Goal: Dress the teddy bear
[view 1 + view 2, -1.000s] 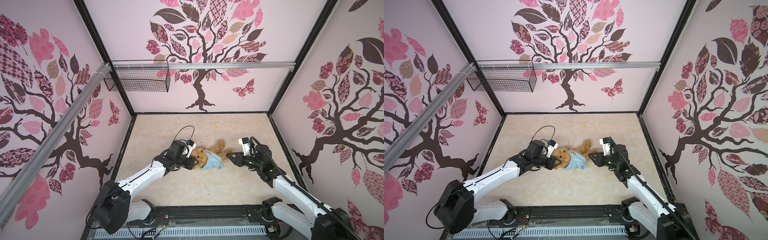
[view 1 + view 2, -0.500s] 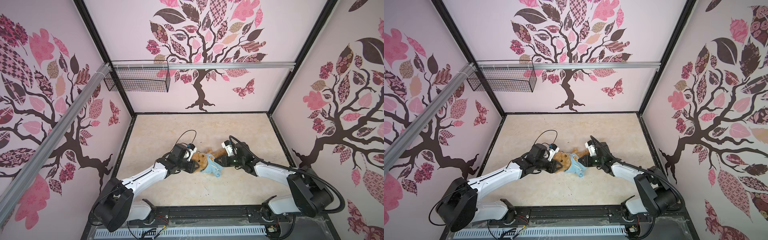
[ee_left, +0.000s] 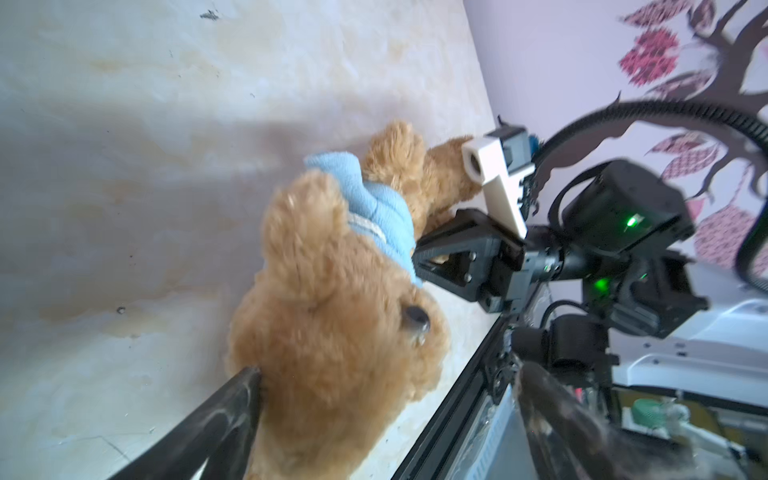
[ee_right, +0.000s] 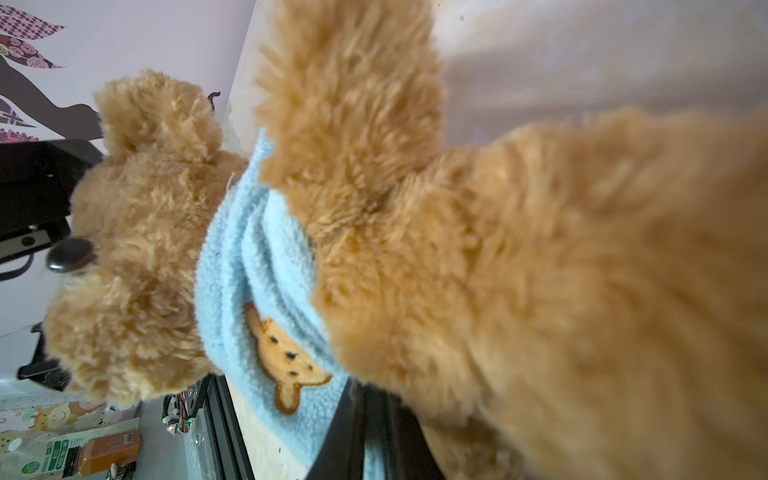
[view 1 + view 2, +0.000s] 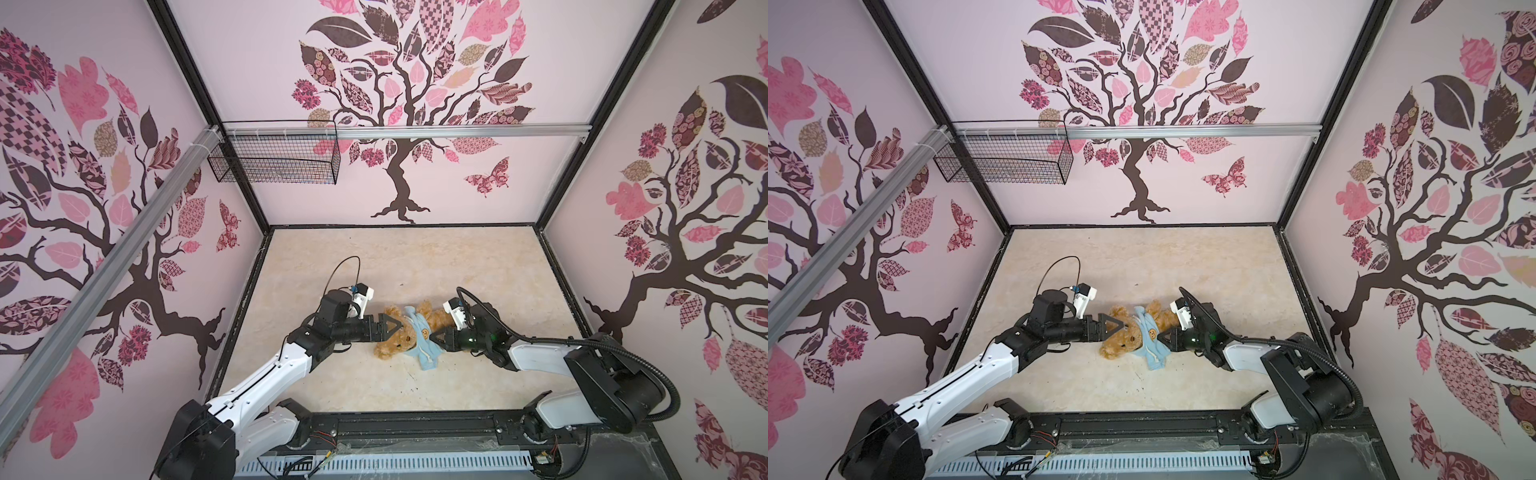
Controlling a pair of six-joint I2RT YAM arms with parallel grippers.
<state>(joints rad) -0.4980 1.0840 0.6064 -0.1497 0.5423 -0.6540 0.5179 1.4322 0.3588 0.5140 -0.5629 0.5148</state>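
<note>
Item: teddy bear (image 5: 392, 345), part-dressed. L claw off, R claw on.

L to R, top views: L gripper (image 5: 395, 329), clamped at bear's head a sec ago, now wide open, fingers either side of head, no hold. Bear lies face up mid beige tabletop (image 5: 374, 266), head toward L arm, legs toward R. Light blue hoodie (image 5: 422, 337) bunched round neck/chest; belly and one arm bare. R gripper (image 5: 436, 336), well apart before, has come in and narrowed onto hoodie's lower hem. Reads as handover: R prob. next pulls hem down over body.
</note>
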